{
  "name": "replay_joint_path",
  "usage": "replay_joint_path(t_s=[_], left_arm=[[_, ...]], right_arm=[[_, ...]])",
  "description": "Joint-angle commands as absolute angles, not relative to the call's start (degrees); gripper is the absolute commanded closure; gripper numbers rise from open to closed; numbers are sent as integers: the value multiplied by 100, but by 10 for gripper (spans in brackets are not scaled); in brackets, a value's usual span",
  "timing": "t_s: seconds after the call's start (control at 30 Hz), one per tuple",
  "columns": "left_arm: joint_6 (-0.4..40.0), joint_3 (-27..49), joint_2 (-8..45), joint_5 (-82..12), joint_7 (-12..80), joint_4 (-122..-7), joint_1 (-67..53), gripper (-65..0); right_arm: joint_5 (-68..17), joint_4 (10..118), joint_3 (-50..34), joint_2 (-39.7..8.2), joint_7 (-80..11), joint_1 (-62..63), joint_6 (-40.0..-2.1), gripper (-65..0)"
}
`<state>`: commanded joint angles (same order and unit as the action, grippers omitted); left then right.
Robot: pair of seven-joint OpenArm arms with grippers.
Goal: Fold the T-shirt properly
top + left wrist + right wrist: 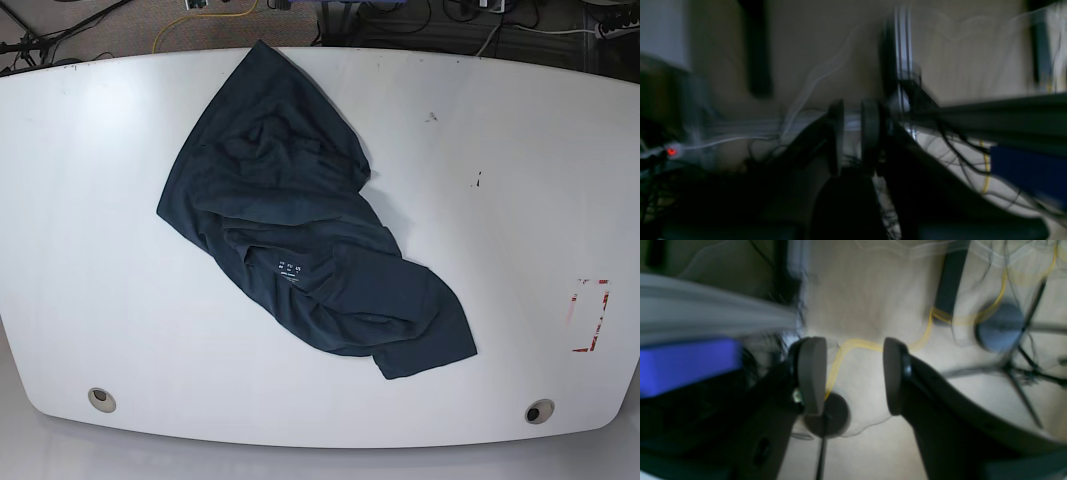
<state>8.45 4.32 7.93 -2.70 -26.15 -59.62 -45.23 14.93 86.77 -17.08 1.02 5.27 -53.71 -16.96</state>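
T-shirt [305, 225]: dark navy, crumpled in a diagonal heap from far-left of centre to near-right of centre on the white table [520, 180]; white collar label [288, 267] faces up mid-heap. Unfolded; no arm shows in the base view.

Left gripper [853, 136]: jaws a narrow gap apart, nothing between them; view blurred.

Right gripper [853, 376]: jaws wide apart, empty; view blurred.

Hazards, judged: layers overlap, so a pinch may take several plies and drag the bundle; far corner lies at the table edge and could slide off if pushed
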Motion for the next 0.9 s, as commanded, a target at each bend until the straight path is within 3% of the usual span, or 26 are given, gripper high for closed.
replay_joint_path(t_s=[0.6,0.9], left_arm=[[854,441,809,-307,-2855,-7338,-5582,-112],[840,382,1055,-751,-2387,-8542,-5896,-77]], right_arm=[[1448,9702,-1632,251,702,-6179,-1654,-263],[1281,10387,-1544,221,854,-6653,-1628,-264]])
